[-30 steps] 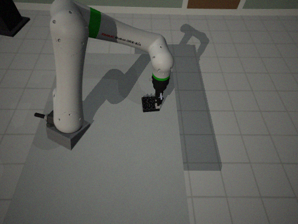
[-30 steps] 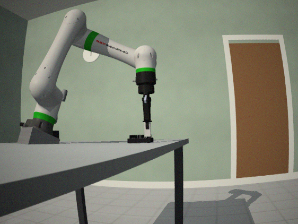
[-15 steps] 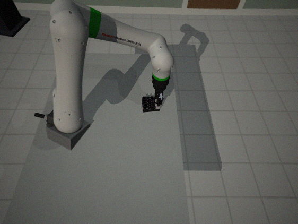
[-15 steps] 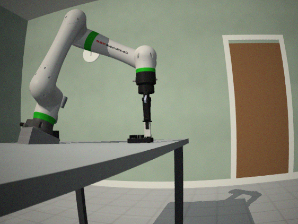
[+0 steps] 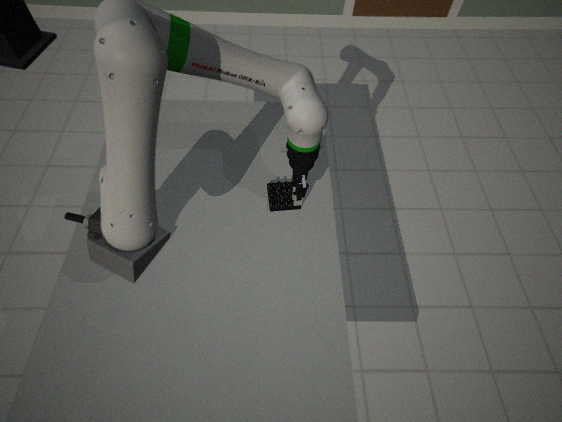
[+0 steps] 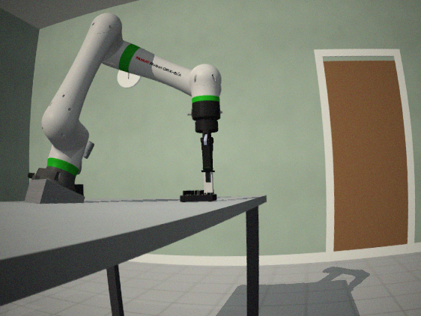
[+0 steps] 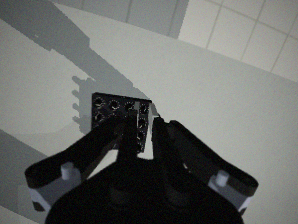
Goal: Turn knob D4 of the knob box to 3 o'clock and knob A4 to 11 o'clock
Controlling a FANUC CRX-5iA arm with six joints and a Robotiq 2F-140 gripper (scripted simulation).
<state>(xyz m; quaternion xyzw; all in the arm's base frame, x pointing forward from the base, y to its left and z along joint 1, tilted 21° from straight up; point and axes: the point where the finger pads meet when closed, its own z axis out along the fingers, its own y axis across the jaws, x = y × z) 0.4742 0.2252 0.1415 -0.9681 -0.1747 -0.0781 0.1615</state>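
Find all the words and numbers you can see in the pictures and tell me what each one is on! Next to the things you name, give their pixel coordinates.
"FANUC", in red: on the robot arm's [image 5: 235,62] [image 6: 168,71] upper part, by the green band [image 5: 178,44] [image 6: 129,58].
"Robot CRX-5iA", in black: right after it, on the same part; its letters are blurry.
Knob box [image 5: 277,195] [image 6: 191,198] [image 7: 106,111]: any names printed by its knobs are too small and dark to read.

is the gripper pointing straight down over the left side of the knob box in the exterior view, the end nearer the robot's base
Not the left side: the exterior view shows the gripper pointing straight down over the right side of the knob box, the end farther from the robot's base.
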